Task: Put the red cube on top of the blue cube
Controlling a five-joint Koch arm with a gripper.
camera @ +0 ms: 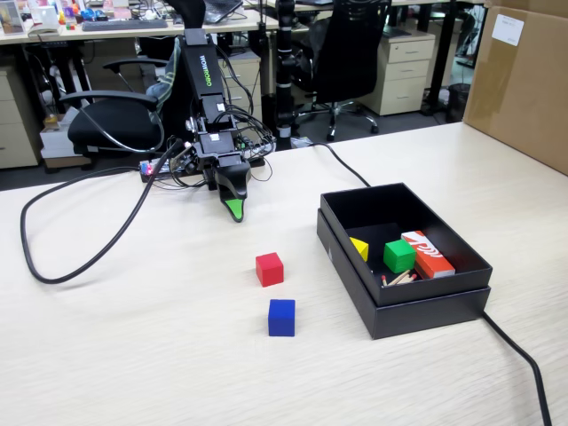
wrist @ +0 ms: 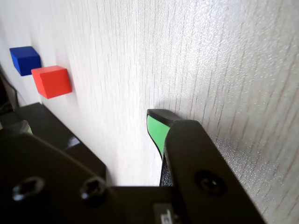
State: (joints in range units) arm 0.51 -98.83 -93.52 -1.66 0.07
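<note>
On the table [camera: 133, 355], red cube [camera: 270, 269] sat on bare wood, blue cube [camera: 281, 318] just beside it on the camera side, not touching. Gripper [camera: 233, 211] was well apart from both, tip down at the tabletop near the arm base. Both green-padded jaw tips showed in the wrist view, so jaws were spread wide, not pressed together. Black box [camera: 417, 311] at fixed-view right held a green cube [camera: 398, 256].
</note>
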